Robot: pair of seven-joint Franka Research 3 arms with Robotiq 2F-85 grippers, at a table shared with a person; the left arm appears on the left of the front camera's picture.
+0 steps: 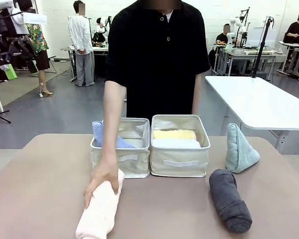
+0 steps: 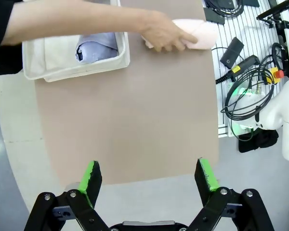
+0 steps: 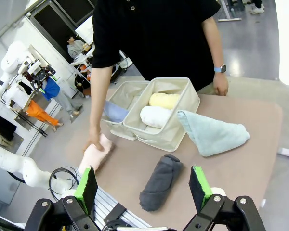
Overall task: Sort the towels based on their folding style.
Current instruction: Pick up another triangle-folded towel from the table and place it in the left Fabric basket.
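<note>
Towels: we saw six small terry towels in and around two cream bins on a tan table [image 1: 45,184], listed here from the left.
Pale pink towel [image 1: 100,211]: a rolled cylinder that lay on the table at the near left, in front of the left bin.
Person's hand [image 1: 102,181]: reached from the far side and rested on the far end of the pale pink towel.
Left bin [image 1: 132,163]: stood just left of the table's middle, its side touching the right bin.
Periwinkle blue towel [image 1: 98,133]: sat inside the left bin against its left wall; we could not make out its fold.
Right bin [image 1: 182,164]: stood just right of the middle and held two rolls.
Yellow towel [image 1: 174,134]: a roll that lay across the far part of the right bin.
White towel [image 1: 175,143]: a roll that lay against the yellow towel, on the nearer side.
Dark grey towel [image 1: 230,200]: a rolled cylinder that lay on the table just beside the right bin's near right corner.
Pale mint towel [image 1: 240,148]: a folded cone on the table, right of the right bin and just behind the dark grey towel; we could not tell whether it stood upright or leaned.
Left gripper [image 2: 148,168]: hovered over the table's edge, fingers spread wide, holding nothing.
Right gripper [image 3: 143,172]: hovered above the table, fingers spread wide and empty, the dark grey towel below.
</note>
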